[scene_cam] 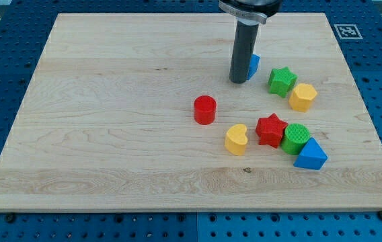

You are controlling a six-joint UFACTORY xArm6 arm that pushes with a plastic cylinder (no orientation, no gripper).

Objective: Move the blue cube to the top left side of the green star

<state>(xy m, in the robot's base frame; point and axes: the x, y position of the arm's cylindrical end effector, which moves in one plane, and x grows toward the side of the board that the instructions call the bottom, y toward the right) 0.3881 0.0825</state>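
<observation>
The blue cube (254, 64) sits just behind and right of my rod, mostly hidden by it. My tip (238, 81) rests on the board against the cube's left side. The green star (282, 81) lies a short way to the right of the cube and slightly lower in the view, with a small gap between them.
A yellow hexagon block (303, 97) touches the green star's lower right. A red cylinder (204, 109), a yellow heart (236, 139), a red star (271, 130), a green cylinder (296, 138) and a blue triangle (311, 155) lie lower down. The wooden board (110, 101) rests on a blue table.
</observation>
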